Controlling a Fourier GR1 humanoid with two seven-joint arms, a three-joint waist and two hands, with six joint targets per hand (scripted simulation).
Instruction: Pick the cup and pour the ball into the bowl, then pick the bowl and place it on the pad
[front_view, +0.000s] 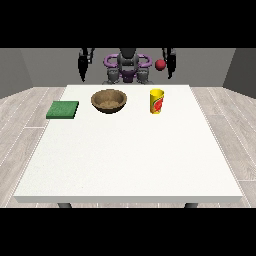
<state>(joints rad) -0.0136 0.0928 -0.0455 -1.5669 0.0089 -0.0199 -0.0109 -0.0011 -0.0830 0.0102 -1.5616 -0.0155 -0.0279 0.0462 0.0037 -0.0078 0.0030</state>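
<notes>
A yellow cup (157, 101) with a red mark stands upright on the white table (130, 155), right of centre near the far edge. A brown bowl (109, 100) sits to its left, apart from it. A green pad (63, 109) lies flat near the table's left edge. A red ball (160, 64) shows in the air above the cup, beside the hand at the view's right (170, 70). That hand hangs behind the table's far edge. The hand at the view's left (83, 70) also hangs down, far from the bowl. The hand at the view's right holds the red ball; the other touches nothing.
The robot's torso (128, 67) stands behind the far edge of the table. Grey wooden floor surrounds the table on both sides.
</notes>
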